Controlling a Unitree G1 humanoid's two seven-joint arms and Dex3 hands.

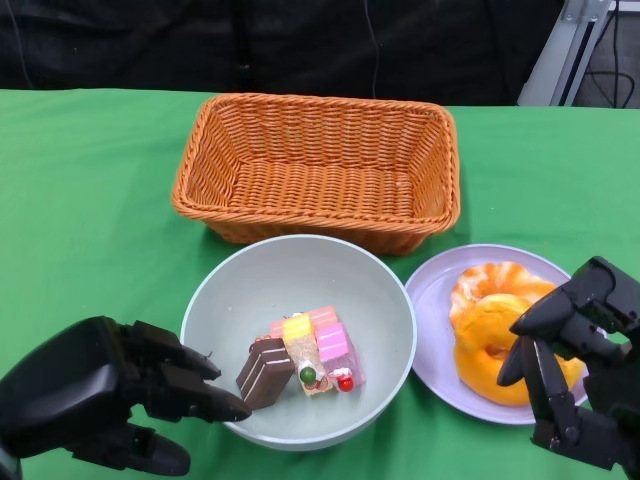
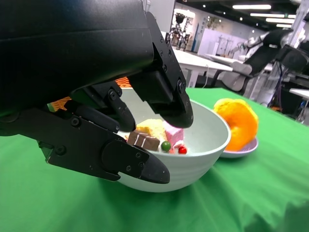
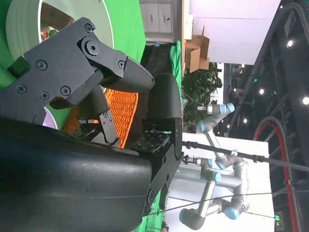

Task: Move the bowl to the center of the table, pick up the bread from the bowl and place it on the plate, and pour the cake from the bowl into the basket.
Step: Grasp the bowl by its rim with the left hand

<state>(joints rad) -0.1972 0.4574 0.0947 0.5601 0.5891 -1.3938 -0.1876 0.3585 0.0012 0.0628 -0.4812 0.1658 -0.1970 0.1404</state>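
The bowl [image 1: 298, 340] was noted on the green counter [image 1: 90, 190], just in front of the wicker basket [image 1: 318, 168] and just beside the plate [image 1: 435, 300]; the bread [image 1: 490, 330] was already lying on the plate; the cake [image 1: 300, 362], several small pieces, was left in the bowl. The left hand [image 1: 110, 400] was seen at the bowl's near-left rim, fingers apart on either side of the wall, nothing clamped yet; the right hand [image 1: 575, 365] was held above the plate's right edge, fingers closed, holding nothing. The bowl was judged rigid, smooth and probably slippery, light with its load; a pinch across the rim wall was judged the best hold. The cake pieces were judged loose and likely to slide together on tilting. The basket's near rim lay close behind the bowl, so little travel would be needed; room was tight on the plate side, freer on the left.
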